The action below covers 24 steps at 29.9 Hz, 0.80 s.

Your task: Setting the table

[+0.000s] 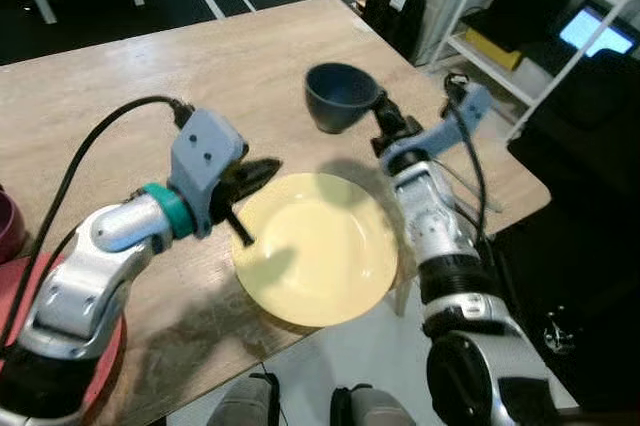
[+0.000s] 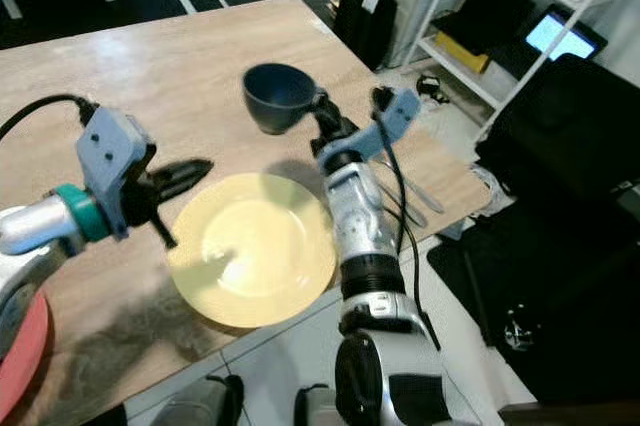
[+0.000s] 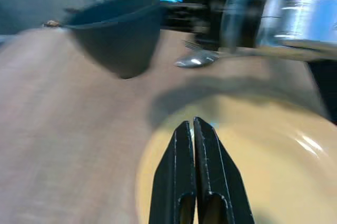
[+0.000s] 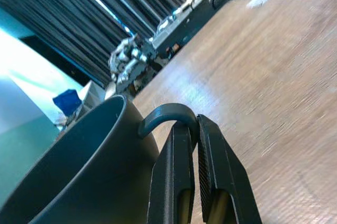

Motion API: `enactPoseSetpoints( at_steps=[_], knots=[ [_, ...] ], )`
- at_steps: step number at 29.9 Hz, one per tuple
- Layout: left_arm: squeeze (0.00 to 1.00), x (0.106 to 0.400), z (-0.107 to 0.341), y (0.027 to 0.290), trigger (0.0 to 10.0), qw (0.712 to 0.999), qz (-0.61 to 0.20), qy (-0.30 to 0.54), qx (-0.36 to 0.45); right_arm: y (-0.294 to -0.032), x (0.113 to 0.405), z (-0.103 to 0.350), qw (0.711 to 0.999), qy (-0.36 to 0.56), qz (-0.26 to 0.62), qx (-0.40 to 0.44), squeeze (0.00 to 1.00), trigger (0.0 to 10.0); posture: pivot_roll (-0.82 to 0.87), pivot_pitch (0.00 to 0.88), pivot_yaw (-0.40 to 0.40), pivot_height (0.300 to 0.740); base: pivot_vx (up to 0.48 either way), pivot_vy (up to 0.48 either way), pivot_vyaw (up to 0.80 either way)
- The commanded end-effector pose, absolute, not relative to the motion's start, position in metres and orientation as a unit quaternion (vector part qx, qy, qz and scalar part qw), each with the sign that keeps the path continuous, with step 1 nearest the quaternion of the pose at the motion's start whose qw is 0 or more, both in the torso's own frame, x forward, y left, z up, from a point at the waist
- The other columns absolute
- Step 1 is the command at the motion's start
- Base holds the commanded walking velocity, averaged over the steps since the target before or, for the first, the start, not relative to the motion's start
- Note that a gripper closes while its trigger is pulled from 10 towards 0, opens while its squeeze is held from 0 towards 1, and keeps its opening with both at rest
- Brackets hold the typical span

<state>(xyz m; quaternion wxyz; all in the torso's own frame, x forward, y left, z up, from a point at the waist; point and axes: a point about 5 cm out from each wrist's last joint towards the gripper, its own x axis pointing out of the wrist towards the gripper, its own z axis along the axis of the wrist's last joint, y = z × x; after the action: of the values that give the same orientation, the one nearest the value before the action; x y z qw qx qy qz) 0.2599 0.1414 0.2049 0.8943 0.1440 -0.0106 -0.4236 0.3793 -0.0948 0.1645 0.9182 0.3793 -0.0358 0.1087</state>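
We see the right gripper [image 1: 378,109] clenched on the handle of a dark blue cup [image 1: 340,96], holding it up off the wooden table [image 1: 150,66], tilted. The cup's inside looks empty as far as we can tell. In the right wrist view the two black fingers [image 4: 176,182] pinch the cup's loop handle [image 4: 166,114].

The left gripper [image 1: 258,174] has its fingers pressed together, grasping nothing, and hovers at the far left rim of a yellow plate [image 1: 320,251]. The plate sits on the table just below the left gripper's tips, with nothing on it. The cup hangs past the plate's far edge.

A fork and spoon [image 2: 405,196] lie on the table beside the right arm. A red plate [image 1: 105,346] shows under the left arm.
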Motion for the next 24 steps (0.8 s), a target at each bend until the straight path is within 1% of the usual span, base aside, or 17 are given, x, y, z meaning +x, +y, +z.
enactPoseSetpoints(
  at_steps=[1,2,3,5,9,16,20,21,23,24],
  knots=[
    [0.0,0.254,0.204,0.138,10.0,0.887,-0.439,-0.001,0.14,-0.082,0.379,0.162,0.916,-0.03,0.118,0.383,0.0,10.0,0.24,0.09,0.01,0.74,0.0,0.0,0.0],
    [0.0,0.252,0.205,0.138,10.0,0.886,-0.442,0.001,0.139,-0.08,0.379,0.162,0.917,-0.029,0.119,0.381,0.0,10.0,0.24,0.09,0.01,0.74,0.0,0.0,0.0],
    [0.0,0.246,0.207,0.139,10.0,0.885,-0.446,0.007,0.133,-0.08,0.38,0.16,0.919,-0.027,0.118,0.375,0.0,10.0,0.27,0.119,0.012,0.74,0.0,0.0,0.0],
    [0.0,0.241,0.209,0.141,10.0,0.884,-0.45,0.013,0.129,-0.079,0.381,0.159,0.921,-0.026,0.117,0.371,0.0,10.0,0.28,0.123,0.012,0.74,0.0,0.0,0.0],
    [0.0,0.226,0.215,0.153,10.0,0.887,-0.444,0.037,0.122,-0.082,0.385,0.162,0.927,-0.041,0.114,0.354,0.0,10.0,0.33,0.148,0.021,0.74,0.0,0.0,0.0],
    [0.0,0.221,0.22,0.159,10.0,0.889,-0.44,0.046,0.117,-0.091,0.389,0.17,0.933,-0.067,0.104,0.338,0.0,10.0,0.35,0.15,0.03,0.74,0.0,0.0,0.0],
    [0.0,0.218,0.22,0.161,10.0,0.89,-0.437,0.055,0.115,-0.097,0.39,0.17,0.943,-0.078,0.094,0.309,0.0,10.0,0.35,0.154,0.034,0.74,0.0,0.0,0.0],
    [0.0,0.217,0.22,0.162,10.0,0.891,-0.436,0.059,0.114,-0.098,0.39,0.169,0.947,-0.081,0.093,0.297,0.47,10.0,0.35,0.156,0.037,0.74,0.0,0.0,0.0],
    [0.0,0.217,0.22,0.162,10.0,0.891,-0.436,0.061,0.114,-0.099,0.389,0.168,0.949,-0.081,0.092,0.292,0.47,10.0,0.35,0.156,0.037,0.74,0.0,0.0,0.0],
    [0.0,0.217,0.221,0.162,10.0,0.891,-0.436,0.062,0.113,-0.1,0.389,0.167,0.95,-0.082,0.092,0.286,1.0,10.0,0.35,0.156,0.037,0.74,0.0,0.0,0.0]
  ],
)
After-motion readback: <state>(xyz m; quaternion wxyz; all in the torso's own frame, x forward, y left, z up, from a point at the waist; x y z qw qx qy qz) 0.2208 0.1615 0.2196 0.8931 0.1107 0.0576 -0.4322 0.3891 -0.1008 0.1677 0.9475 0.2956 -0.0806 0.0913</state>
